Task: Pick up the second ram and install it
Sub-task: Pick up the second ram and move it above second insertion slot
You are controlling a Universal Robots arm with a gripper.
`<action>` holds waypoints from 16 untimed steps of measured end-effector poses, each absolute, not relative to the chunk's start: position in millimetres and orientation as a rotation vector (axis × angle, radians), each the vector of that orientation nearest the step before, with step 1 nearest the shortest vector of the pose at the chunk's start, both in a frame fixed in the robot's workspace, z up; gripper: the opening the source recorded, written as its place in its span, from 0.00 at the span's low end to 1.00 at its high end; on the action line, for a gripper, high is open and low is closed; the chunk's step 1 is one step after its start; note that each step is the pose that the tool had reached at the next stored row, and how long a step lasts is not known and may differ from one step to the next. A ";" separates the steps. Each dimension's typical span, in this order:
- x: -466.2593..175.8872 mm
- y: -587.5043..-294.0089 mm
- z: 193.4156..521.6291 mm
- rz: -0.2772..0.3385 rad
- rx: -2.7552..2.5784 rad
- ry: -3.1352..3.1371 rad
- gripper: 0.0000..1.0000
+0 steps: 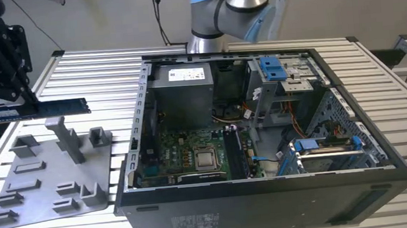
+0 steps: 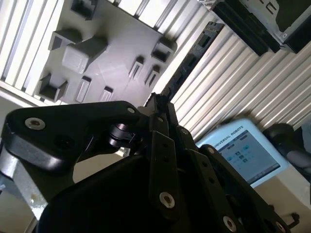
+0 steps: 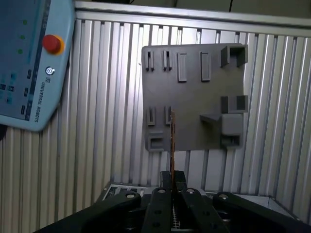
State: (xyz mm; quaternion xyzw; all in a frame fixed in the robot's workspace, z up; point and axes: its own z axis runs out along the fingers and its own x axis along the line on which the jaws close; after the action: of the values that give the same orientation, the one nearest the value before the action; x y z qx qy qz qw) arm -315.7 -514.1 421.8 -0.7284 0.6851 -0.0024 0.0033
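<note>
1. The gripper [image 1: 26, 102] is clamped narrow on the second ram [image 1: 57, 107]. The fingers pinch the stick across its thin faces, near its middle.
2. In the exterior view the stick lies flat and level in the air, long axis running left-right. It sits above the far edge of the grey tray [image 1: 41, 184] and looks clear of the pegs.
3. In the first wrist view I see the stick edge-on as a thin line [image 3: 172, 141] running out from between the fingers, with the tray below it. None of the tray slots I can see from there holds another stick.
4. My read is that the pick is done: the stick is in the grip and out of the tray.
5. The install is not done. The stick is well apart from the open PC case [image 1: 269, 207], which sits toward the exterior view's right on the slatted table [image 1: 98, 68].
6. The motherboard [image 1: 184, 148] is exposed inside the case. I can't tell from here which memory slots are filled or free.
7. The teach pendant [image 3: 24, 73] lies on the table beside the tray, not in the way.
</note>
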 end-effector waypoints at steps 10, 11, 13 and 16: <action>-303.5 -514.1 421.8 -0.008 -2.284 2.148 0.14; -302.0 -514.1 421.7 -0.008 -2.284 2.148 0.14; -299.0 -514.1 421.8 -0.008 -2.284 2.148 0.14; -291.9 -514.1 421.8 -0.008 -2.284 2.148 0.14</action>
State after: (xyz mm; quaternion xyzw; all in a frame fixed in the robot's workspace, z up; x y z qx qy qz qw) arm -291.9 -514.1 421.8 -0.7284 0.6851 -0.0024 0.0033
